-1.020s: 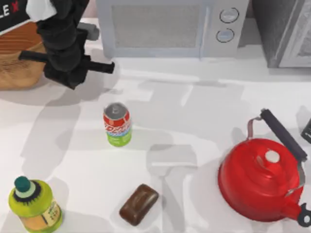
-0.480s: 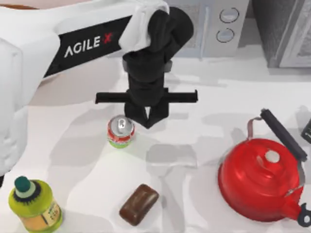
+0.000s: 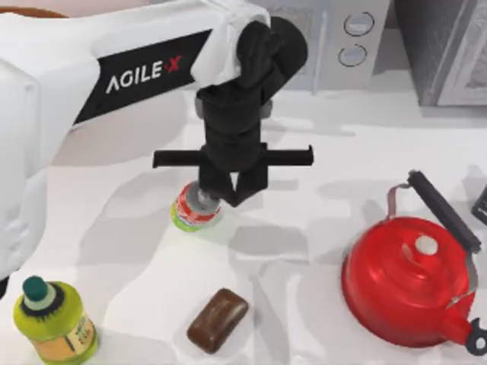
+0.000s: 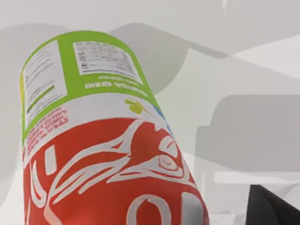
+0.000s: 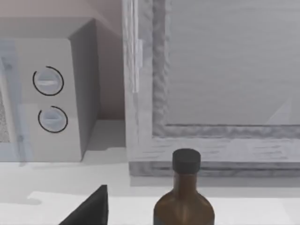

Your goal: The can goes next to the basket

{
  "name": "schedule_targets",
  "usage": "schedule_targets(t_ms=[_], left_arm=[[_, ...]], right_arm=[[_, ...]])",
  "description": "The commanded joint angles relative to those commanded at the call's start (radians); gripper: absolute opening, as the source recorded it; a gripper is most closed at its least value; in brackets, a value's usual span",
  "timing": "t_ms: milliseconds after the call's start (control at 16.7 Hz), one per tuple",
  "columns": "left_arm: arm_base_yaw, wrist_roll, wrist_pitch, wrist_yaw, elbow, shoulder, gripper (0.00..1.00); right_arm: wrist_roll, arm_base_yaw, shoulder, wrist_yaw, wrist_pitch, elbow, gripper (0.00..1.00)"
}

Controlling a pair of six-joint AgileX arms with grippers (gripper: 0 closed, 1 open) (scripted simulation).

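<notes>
The can (image 3: pixel 192 214), red above and green below with a silver top, leans over, left of the table's middle. In the left wrist view the can (image 4: pixel 108 140) is very close, its red band with white lettering nearest. My left gripper (image 3: pixel 228 192) hangs right over the can's top, open, with its dark fingers (image 3: pixel 247 186) spread at the rim. The basket is almost wholly hidden behind my left arm; a thin brown edge of the basket (image 3: pixel 30 11) shows at the back left. My right gripper (image 5: pixel 91 211) is parked at the right.
A red kettle (image 3: pixel 411 281) stands at the front right. A brown bar (image 3: pixel 218 319) lies at the front middle and a green-lidded bottle (image 3: pixel 53 319) at the front left. A microwave (image 3: pixel 335 46) lines the back. A brown bottle (image 5: pixel 185 201) stands before a cabinet.
My left arm swung from the basket at the back left to above the can, then came down onto its top. The can now looks shifted slightly to the right.
</notes>
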Motion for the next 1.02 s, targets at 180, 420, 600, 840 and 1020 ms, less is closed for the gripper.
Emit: schedule_targets(t_ms=[180, 420, 600, 840, 1020], left_arm=[[-0.003, -0.002, 0.018, 0.001, -0.016, 0.003, 0.00], [-0.003, -0.002, 0.018, 0.001, -0.016, 0.003, 0.08], [-0.003, -0.002, 0.018, 0.001, -0.016, 0.003, 0.30], [-0.003, -0.002, 0.018, 0.001, -0.016, 0.003, 0.60], [-0.003, -0.002, 0.018, 0.001, -0.016, 0.003, 0.83]], right_arm=[[0.000, 0.000, 0.000, 0.000, 0.000, 0.000, 1.00], [0.000, 0.000, 0.000, 0.000, 0.000, 0.000, 1.00], [0.000, 0.000, 0.000, 0.000, 0.000, 0.000, 1.00], [0.000, 0.000, 0.000, 0.000, 0.000, 0.000, 1.00], [0.000, 0.000, 0.000, 0.000, 0.000, 0.000, 1.00]])
